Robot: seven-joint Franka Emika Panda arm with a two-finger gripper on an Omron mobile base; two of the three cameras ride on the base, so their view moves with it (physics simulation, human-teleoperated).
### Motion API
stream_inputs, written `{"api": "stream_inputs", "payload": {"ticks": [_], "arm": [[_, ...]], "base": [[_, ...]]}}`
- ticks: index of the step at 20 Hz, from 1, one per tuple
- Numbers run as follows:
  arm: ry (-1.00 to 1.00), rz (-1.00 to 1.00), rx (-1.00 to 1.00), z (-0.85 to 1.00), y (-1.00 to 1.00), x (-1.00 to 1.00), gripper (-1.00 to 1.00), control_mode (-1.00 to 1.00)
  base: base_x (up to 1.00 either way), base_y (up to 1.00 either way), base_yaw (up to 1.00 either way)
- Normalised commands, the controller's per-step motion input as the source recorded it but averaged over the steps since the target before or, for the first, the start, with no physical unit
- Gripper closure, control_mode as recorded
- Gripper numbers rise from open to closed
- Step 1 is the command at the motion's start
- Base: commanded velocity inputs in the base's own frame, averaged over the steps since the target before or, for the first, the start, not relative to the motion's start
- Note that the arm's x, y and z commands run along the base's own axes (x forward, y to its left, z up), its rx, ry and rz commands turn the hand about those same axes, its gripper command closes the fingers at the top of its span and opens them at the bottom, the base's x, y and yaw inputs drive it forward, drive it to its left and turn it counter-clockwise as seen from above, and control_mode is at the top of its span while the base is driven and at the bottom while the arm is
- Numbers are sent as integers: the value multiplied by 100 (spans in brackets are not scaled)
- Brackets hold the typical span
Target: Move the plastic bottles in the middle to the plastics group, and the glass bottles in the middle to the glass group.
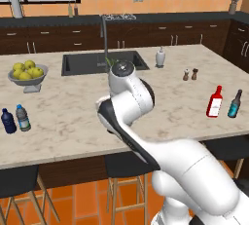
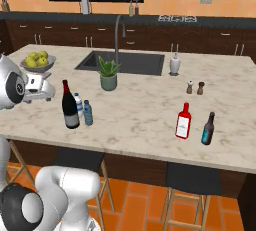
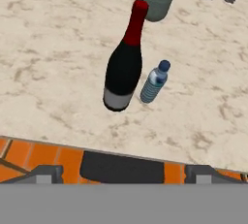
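Tabletop: wine bottle near the front edge, two water bottles just beside it on its right; potted plant behind them, before the sink; glass pair well apart at right; fruit bowl far left.

Wine bottle and two water bottles crowd together near the front edge, potted plant just behind; wide bare counter to their right.

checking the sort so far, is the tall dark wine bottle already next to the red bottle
No, the wine bottle stands beside the water bottles, well apart from the red bottle.
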Motion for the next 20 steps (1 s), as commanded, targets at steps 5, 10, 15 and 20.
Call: {"api": "stream_inputs", "payload": {"ticks": [5, 10, 15, 20], "arm": [[-3, 0, 6, 0, -4, 3, -100, -100], [0, 3, 13, 0, 0, 13, -100, -100], [6, 4, 3, 14, -1, 27, -100, -100], [10, 5, 0, 0, -26, 32, -100, -100]], "base": [[0, 0, 0], [0, 0, 0], [0, 0, 0], [0, 0, 0]]}}
